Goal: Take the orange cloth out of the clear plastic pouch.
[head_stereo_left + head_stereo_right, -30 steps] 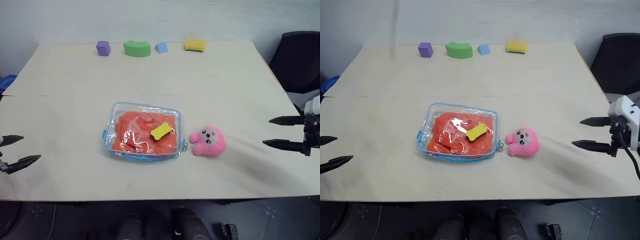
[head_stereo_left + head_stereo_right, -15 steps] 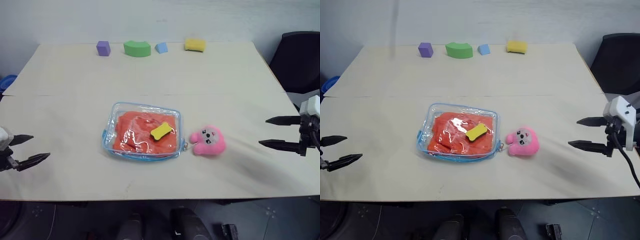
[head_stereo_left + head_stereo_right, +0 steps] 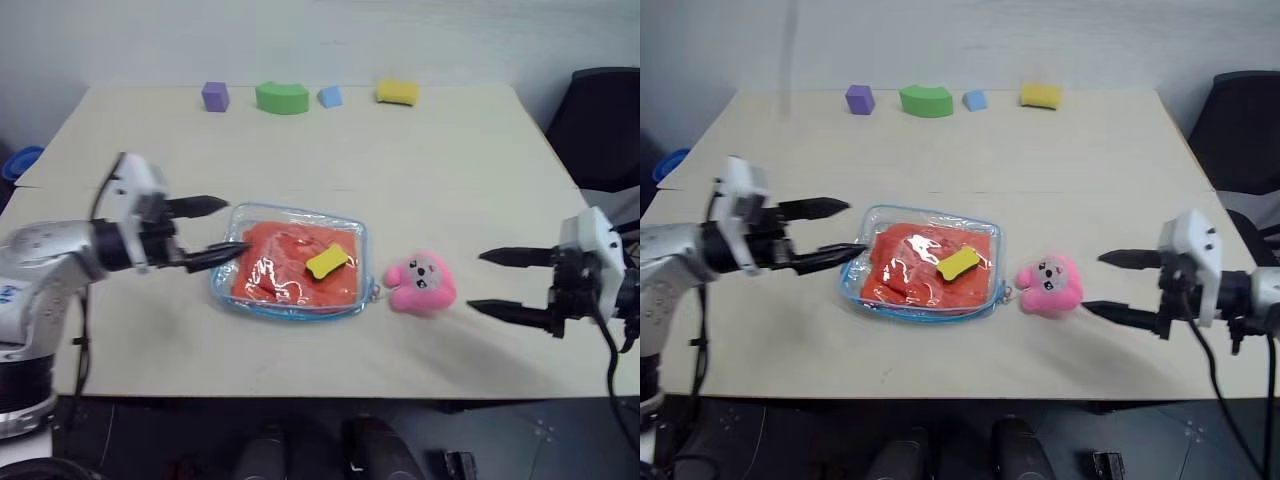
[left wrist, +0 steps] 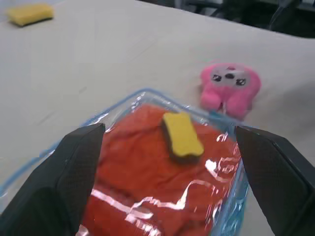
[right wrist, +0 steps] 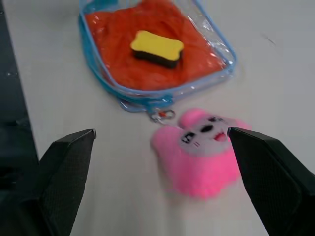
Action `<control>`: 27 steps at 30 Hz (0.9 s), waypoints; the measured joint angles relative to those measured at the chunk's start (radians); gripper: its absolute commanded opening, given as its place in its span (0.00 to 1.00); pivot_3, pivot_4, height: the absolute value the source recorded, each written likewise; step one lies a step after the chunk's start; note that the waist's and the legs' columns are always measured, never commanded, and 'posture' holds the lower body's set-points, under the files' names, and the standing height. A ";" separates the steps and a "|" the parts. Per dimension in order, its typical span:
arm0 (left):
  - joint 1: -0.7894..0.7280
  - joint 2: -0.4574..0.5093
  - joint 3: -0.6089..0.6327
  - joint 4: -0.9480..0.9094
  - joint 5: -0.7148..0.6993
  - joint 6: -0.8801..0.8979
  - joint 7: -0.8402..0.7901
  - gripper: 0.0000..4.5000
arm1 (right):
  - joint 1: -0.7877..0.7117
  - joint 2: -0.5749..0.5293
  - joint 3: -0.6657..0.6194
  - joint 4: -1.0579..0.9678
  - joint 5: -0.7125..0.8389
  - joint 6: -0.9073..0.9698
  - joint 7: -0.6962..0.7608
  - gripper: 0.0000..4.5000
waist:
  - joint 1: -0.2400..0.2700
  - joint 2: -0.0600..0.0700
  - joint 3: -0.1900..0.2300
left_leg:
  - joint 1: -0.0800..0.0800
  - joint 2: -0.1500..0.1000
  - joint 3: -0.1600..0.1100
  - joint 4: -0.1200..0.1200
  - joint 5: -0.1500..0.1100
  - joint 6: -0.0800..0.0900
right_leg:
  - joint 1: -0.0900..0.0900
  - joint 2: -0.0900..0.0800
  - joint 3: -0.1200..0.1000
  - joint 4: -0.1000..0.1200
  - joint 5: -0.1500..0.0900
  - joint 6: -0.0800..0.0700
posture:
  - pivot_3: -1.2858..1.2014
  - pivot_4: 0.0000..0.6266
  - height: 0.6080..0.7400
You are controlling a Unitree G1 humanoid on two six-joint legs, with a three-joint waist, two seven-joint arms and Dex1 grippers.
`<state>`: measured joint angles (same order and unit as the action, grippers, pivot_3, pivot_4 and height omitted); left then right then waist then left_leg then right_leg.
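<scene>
Near the middle of the pale surface lies the clear plastic pouch, flat, blue-trimmed, w/ the orange cloth inside it, crumpled and filling most of the pouch. On top of the pouch sits a small yellow bone-shaped block. Just right of the pouch, by its zipper pull, is a pink plush toy, joined to it by a ring and cord. Left hand hangs at the pouch's left edge, fingers spread wide, nothing btwn them; one fingertip reaches over the pouch's left edge, can't tell if it touches. Right hand hovers right of the plush toy, also spread wide and empty, pointing left toward it, a clear gap btwn them. Along the far edge of the surface, well apart from the rest, stand four foam pieces in a row: a purple cube, a green arch, a small blue piece and a yellow block. At far right, off the surface, a black chair.
</scene>
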<state>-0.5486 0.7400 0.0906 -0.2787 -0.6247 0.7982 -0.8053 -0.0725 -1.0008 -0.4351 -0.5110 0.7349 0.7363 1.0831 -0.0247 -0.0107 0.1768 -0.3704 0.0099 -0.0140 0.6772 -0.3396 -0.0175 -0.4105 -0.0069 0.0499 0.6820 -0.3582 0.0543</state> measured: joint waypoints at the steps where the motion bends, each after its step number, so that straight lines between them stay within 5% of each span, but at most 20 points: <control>1: -0.024 -0.050 -0.044 -0.002 0.006 0.026 0.040 0.99 | 0.000 0.014 -0.001 -0.041 0.016 0.011 -0.032 1.00 | -0.001 -0.001 0.000 | -0.001 0.000 0.000 0.002 0.000 0.000 | 0.000 0.000 0.000 0.001 0.000 0.000 | 0.52 0.24 1.00; 9: -0.102 -0.214 -0.350 0.091 0.261 0.021 0.217 0.99 | 0.001 0.053 -0.005 -0.162 0.079 0.047 -0.210 1.00 | 0.003 -0.002 0.001 | -0.001 0.000 0.000 0.004 0.000 -0.001 | 0.000 0.000 0.000 0.001 0.000 0.000 | 0.52 0.24 1.00; 18: -0.116 -0.315 -0.463 0.158 0.406 -0.003 0.251 0.99 | 0.031 0.054 -0.005 -0.172 0.086 0.048 -0.258 1.00 | 0.020 -0.002 0.001 | -0.001 -0.001 0.000 0.004 0.000 -0.001 | 0.001 0.000 0.001 0.001 0.000 0.000 | 0.52 0.24 1.00; 27: -0.112 -0.357 -0.431 0.178 0.453 0.014 0.291 0.46 | 0.019 0.054 -0.001 -0.166 0.086 0.022 -0.242 1.00 | 0.024 -0.002 0.001 | -0.001 -0.001 0.000 0.005 0.000 -0.001 | 0.001 0.000 0.001 0.001 0.000 0.000 | 0.52 0.24 1.00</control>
<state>-0.6603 0.3833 -0.3408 -0.1004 -0.1718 0.8126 -0.5147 -0.0539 -0.9468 -0.4357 -0.6768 0.8212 0.7584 0.8410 -0.0011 -0.0128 0.1778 -0.3712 0.0093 -0.0138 0.6819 -0.3392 -0.0188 -0.4099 -0.0067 0.0505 0.6829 -0.3581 0.0545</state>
